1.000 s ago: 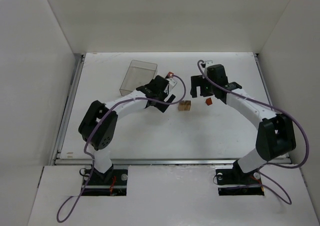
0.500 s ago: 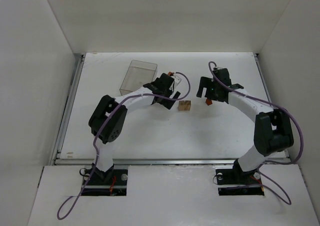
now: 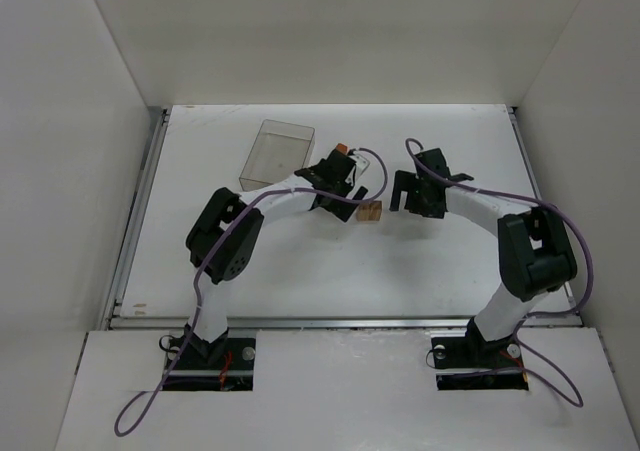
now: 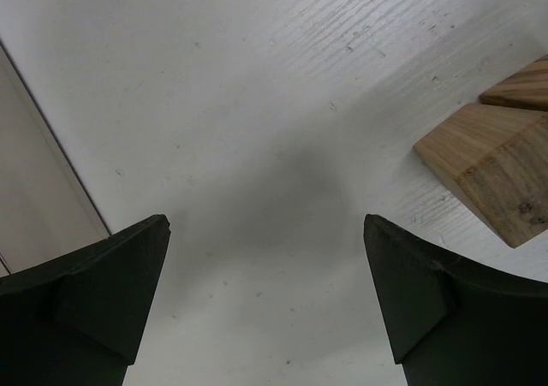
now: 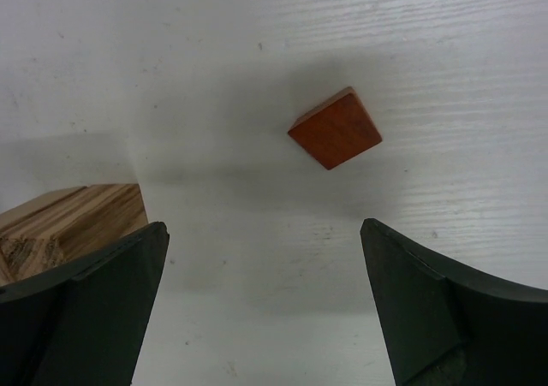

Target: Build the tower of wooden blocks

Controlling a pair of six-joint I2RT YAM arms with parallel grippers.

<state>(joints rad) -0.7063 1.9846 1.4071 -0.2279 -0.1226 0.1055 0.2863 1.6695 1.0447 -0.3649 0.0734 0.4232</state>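
Note:
Two light tan wooden blocks [image 3: 371,212] lie side by side on the white table, not stacked. In the left wrist view they sit at the right edge as one tan block [image 4: 492,172] with a second tan block [image 4: 524,93] behind it. My left gripper [image 4: 265,228] is open over bare table just left of them, shown from above as the left gripper [image 3: 352,203]. A small reddish-orange block [image 5: 336,129] lies alone ahead of my open right gripper [image 5: 264,226], with a tan block [image 5: 77,219] by its left finger. From above, the right gripper [image 3: 403,196] hides the red block.
A clear plastic rectangular box [image 3: 277,154] stands at the back left, close behind the left arm's wrist. White walls enclose the table on three sides. Purple cables loop off both arms.
Both arms have folded inward toward the tan blocks. The right gripper has come down over the red block and now hides it from above. Both grippers stay open.

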